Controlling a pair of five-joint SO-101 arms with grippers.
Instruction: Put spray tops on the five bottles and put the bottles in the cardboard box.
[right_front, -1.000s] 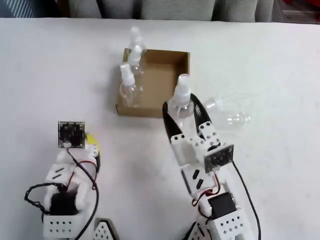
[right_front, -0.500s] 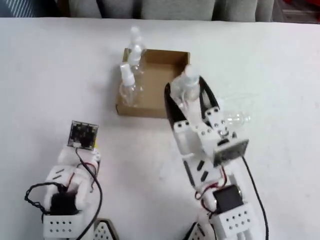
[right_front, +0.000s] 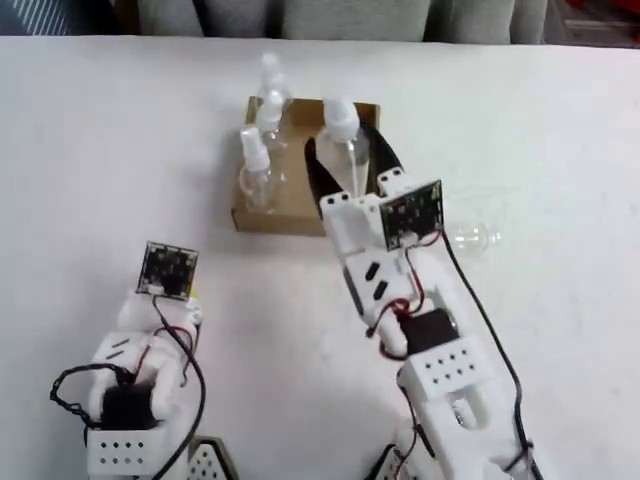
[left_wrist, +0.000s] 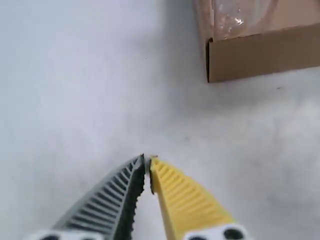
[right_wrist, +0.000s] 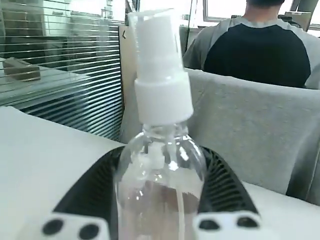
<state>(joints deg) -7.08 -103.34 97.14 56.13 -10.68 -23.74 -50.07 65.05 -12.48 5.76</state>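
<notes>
**Q:** Step in hand?

**A:** Boxing of a capped bottle. Right gripper (right_front: 347, 155) clamped on the held bottle (right_front: 350, 168) at its body, one black finger on each side. Spray top (right_wrist: 161, 75) seated on the neck, bottle upright. Position: above the cardboard box (right_front: 285, 222), toward its right side in the high view.

**Q:** Progress?

**A:** Judged past halfway.
- Near bottle (right_front: 255, 172) and middle bottle (right_front: 270, 115): capped, standing along the left side of the box.
- Far bottle (right_front: 268, 72): capped, at the far left corner. Inside or just behind the wall: cannot tell.
- Lying bottle (right_front: 468, 238): on the table (right_front: 120, 130), right of the box, partly hidden behind the right arm. Top on or off: cannot tell.

**Q:** Left gripper?

**A:** Left gripper (left_wrist: 148, 162) closed tip to tip, nothing between the fingers. Low over bare table, near the front corner of the box. Apparently idle.

**Q:** Next move?

**A:** Most likely:
1. Lower the held bottle straight down into the free right side of the box.
2. Keep it upright, clear of the walls and of the standing bottles.
3. Release only with the base on the box floor.
4. Fetch the lying bottle; check its top first.

**Q:** Risk?

**A:** Smooth, round body. Likely to slip or tip over if released early.
</notes>
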